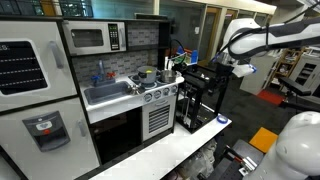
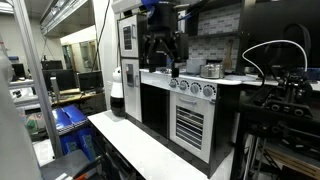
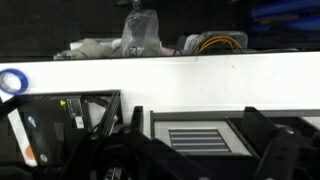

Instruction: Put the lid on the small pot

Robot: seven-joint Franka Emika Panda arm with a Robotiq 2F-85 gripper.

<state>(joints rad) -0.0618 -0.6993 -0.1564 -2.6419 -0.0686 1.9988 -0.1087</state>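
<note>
Two small pots are sitting on the toy stove [image 1: 157, 95], right of the sink [image 1: 105, 93]. We are not making out the lid with any certainty at this size. The gripper [image 2: 162, 62] is hanging right of the pots, jaws wide and empty. We are judging the lid must be located first. Then we are advising centring over its knob, closing gently, carrying it level and lowering straight onto the rim.
</note>
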